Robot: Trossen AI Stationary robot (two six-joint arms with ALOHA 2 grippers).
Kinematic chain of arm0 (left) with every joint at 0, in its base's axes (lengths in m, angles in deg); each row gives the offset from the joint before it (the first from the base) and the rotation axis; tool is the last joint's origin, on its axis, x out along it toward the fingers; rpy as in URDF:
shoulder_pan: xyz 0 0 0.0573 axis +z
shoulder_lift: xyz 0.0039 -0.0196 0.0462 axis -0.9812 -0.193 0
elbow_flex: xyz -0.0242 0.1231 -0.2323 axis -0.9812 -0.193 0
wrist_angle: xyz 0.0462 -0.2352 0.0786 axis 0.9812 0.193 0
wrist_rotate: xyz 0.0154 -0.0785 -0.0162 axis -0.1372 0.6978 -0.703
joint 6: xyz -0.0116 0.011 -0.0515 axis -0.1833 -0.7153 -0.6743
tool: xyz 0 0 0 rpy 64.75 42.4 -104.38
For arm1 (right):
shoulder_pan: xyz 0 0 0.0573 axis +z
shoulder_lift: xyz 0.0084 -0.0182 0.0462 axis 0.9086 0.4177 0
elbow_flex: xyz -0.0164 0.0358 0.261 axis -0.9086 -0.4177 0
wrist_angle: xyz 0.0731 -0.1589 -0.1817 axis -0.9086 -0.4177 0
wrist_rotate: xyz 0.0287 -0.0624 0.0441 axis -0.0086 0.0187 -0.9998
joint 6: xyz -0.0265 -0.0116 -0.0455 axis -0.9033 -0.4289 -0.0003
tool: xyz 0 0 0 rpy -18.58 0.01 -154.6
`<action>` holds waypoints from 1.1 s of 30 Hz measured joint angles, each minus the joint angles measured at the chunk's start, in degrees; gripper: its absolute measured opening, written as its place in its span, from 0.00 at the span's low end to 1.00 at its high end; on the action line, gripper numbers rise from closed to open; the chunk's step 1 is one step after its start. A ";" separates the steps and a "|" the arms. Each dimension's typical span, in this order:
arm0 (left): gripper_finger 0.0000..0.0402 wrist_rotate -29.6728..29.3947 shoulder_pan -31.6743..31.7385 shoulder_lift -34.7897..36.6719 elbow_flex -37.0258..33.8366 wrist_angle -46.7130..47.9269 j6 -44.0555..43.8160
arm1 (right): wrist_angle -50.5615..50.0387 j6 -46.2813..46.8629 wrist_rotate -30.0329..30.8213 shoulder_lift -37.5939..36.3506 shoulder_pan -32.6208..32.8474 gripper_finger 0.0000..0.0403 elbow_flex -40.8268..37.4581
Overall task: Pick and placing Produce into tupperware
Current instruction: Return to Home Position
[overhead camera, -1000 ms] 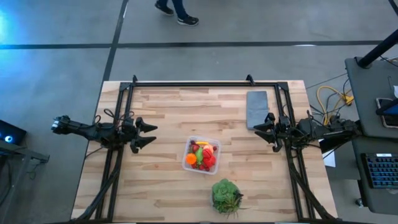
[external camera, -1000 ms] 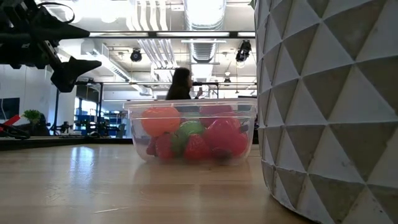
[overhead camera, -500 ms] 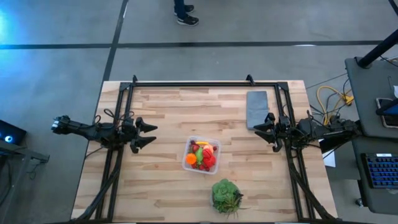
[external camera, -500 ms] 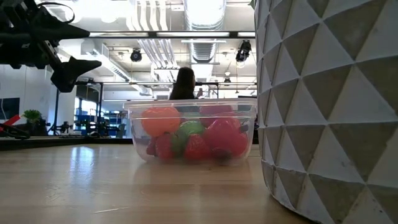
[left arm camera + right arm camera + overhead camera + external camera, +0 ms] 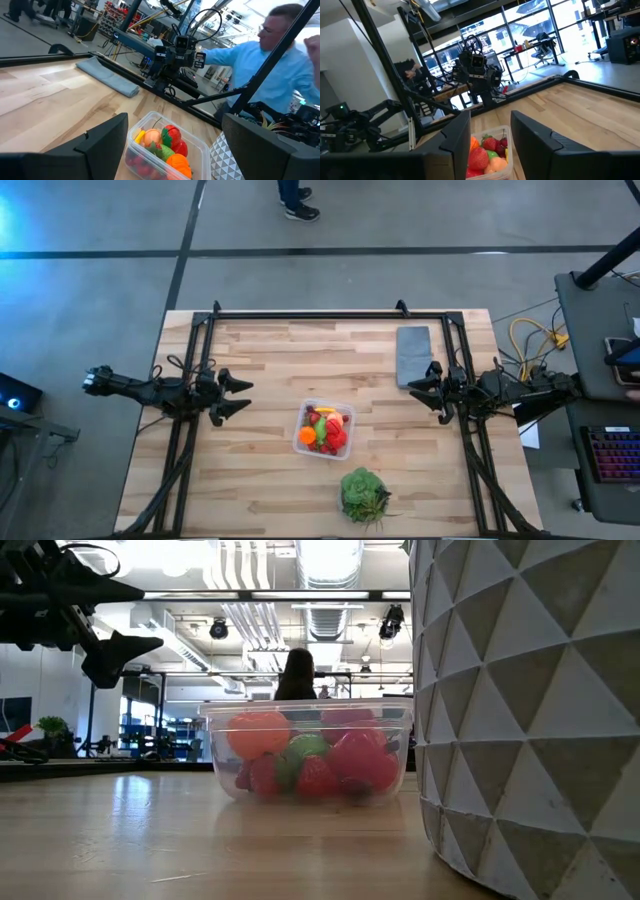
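The clear tupperware (image 5: 324, 429) stands on the table's middle, its base on the wood, holding the produce (image 5: 326, 430): red, orange, green and yellow pieces. It also shows in the low view (image 5: 308, 748), the left wrist view (image 5: 165, 146) and the right wrist view (image 5: 487, 156). My left gripper (image 5: 240, 397) hovers open and empty above the table's left side. My right gripper (image 5: 418, 392) hovers open and empty above the table's right side.
A flat grey slab (image 5: 413, 355) lies at the far right of the table. A green plant in a white faceted pot (image 5: 362, 494) stands near the front edge, filling the low view's right (image 5: 530, 710). A person in a blue shirt (image 5: 260, 60) sits beyond the table.
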 joint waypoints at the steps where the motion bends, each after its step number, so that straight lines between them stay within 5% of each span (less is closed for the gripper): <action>1: 0.77 0.00 -0.01 0.00 0.00 -0.02 -0.02 | 0.00 0.00 0.00 0.00 -0.02 0.33 0.00; 33: 0.77 0.00 0.00 0.00 0.00 -0.02 -0.01 | 0.00 0.00 0.00 0.00 0.00 0.31 0.00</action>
